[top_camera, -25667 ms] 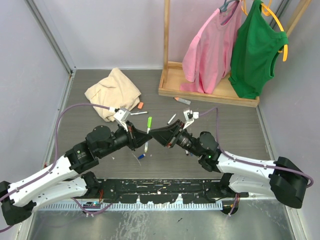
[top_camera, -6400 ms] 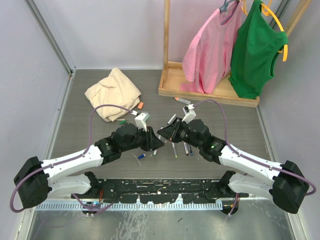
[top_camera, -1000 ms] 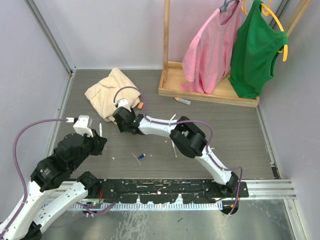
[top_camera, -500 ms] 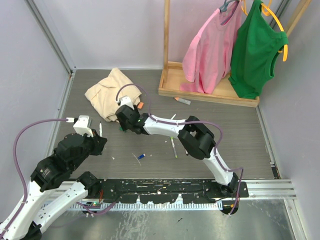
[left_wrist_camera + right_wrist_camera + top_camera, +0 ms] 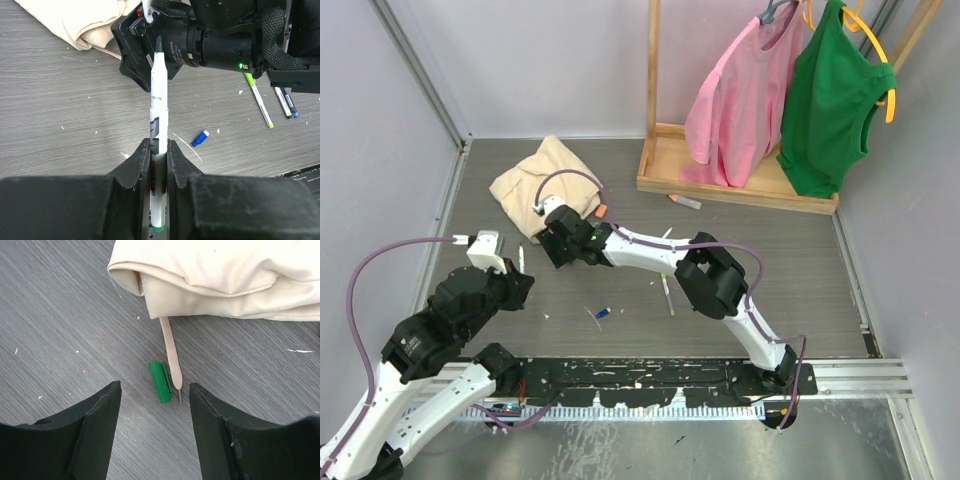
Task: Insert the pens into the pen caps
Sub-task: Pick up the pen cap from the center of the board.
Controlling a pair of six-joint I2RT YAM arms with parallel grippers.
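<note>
Left tool (image 5: 159,155) clamps one white pen (image 5: 159,100); right tool (image 5: 152,387) spreads wide above one green cap (image 5: 160,382).

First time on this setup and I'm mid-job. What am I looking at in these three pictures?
Two robot arms are bolted at the near edge of a table. The wide picture looks down from above and behind them. The other two come from a camera on each wrist. The left hand grips a white pen, tip pointing away. The right hand, open, hovers over a green cap lying beside a tan stick near a cream cloth. A blue cap and loose pens also lie on the table.
</note>
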